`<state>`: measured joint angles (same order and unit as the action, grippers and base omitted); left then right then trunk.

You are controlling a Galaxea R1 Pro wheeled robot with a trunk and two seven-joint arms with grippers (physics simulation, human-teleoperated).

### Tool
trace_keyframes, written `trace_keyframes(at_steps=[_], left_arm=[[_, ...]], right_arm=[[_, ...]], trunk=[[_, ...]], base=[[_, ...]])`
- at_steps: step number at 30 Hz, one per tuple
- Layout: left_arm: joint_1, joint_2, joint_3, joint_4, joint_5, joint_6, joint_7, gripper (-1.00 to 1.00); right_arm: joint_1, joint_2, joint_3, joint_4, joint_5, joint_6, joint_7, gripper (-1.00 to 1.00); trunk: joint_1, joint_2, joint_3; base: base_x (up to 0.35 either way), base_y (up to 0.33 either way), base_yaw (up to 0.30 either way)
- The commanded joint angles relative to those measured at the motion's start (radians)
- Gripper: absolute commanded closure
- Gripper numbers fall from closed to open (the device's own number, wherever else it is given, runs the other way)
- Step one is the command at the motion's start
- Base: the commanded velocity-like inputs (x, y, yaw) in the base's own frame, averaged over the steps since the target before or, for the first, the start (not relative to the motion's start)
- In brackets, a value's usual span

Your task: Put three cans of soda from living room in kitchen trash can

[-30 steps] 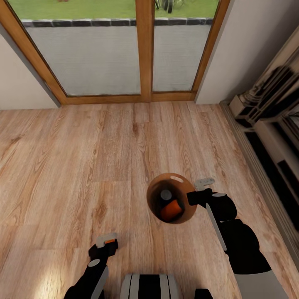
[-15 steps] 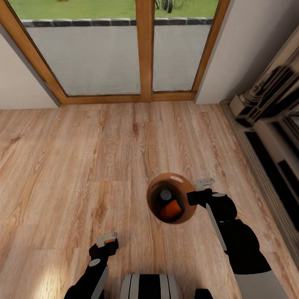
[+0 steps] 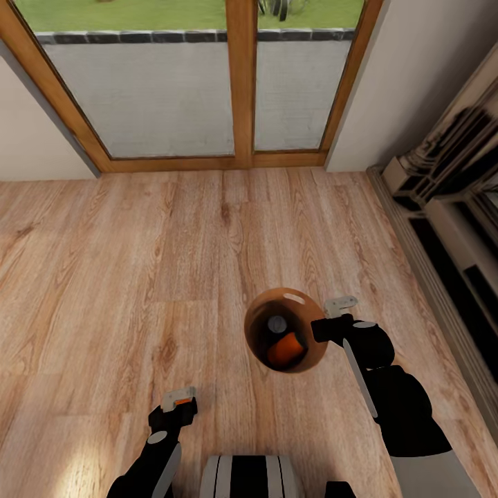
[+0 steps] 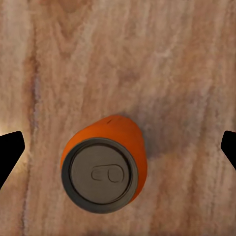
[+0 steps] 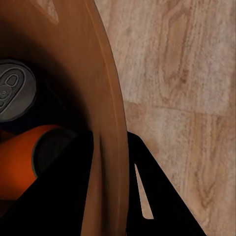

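Observation:
The tash can (image 3: 312,349) hangs above the wood floor, brown inside. My right gripper (image 3: 325,324) is shut on its rim (image 5: 105,123), one finger inside the wall and one outside. In it lie two cans of soda: one shows its grey top (image 3: 277,323) (image 5: 12,96), the other lies on its side (image 3: 285,350) (image 5: 29,164). A third orange can (image 4: 104,164) stands upright on the floor. My left gripper (image 3: 180,400) hovers right over it, open, with its dark fingertips (image 4: 10,150) wide apart on either side and not touching it.
Wood-framed glass doors (image 3: 238,83) close the far side, with white walls on both sides. A dark fireplace surround (image 3: 449,207) runs along the right. Open plank floor (image 3: 124,263) spreads left and ahead. My base (image 3: 249,477) shows at the bottom edge.
The head view has shifted very slightly. Both grippers, the bin and the cans keep their places.

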<state>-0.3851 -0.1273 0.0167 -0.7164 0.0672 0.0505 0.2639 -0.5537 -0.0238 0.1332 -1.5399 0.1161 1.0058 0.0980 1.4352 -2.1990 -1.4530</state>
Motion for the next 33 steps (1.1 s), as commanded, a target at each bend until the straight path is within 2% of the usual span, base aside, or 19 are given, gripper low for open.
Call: trace_keyframes(at_steps=[1,9,12,24,30,33], left_arm=[[0.000,0.000,0.000,0.000,0.000,0.000,0.000,-1.00],[0.000,0.001,0.000,0.000,-0.001,0.000,0.000,-1.00],[0.000,0.001,0.000,0.000,-0.001,0.000,0.000,-1.00],[0.000,0.002,0.000,0.002,-0.001,0.000,0.000,-1.00],[0.000,0.002,0.000,0.002,-0.001,0.000,0.000,-1.00],[0.000,0.002,0.000,0.002,-0.001,0.000,0.000,-1.00]], right_arm=[[0.000,0.000,0.000,0.000,-0.021,0.001,0.003,1.00],[0.000,-0.001,0.000,0.000,-0.021,0.001,0.003,1.00],[0.000,0.000,0.000,0.000,-0.021,0.001,0.003,1.00],[0.000,0.001,0.001,0.000,-0.021,0.001,0.003,1.00],[0.000,0.001,0.002,0.000,-0.021,0.001,0.003,1.00],[0.000,0.001,0.002,0.000,-0.021,0.001,0.003,1.00]], trunk=[[0.000,0.000,0.000],[0.000,0.000,0.000],[0.011,-0.021,-0.009],[0.011,-0.021,-0.009],[0.034,-0.063,-0.028],[0.034,-0.063,-0.028]], base=[[0.000,0.000,0.000],[0.000,0.000,0.000],[0.000,0.000,0.000],[0.000,0.000,0.000],[0.000,0.000,0.000],[0.000,0.000,0.000]])
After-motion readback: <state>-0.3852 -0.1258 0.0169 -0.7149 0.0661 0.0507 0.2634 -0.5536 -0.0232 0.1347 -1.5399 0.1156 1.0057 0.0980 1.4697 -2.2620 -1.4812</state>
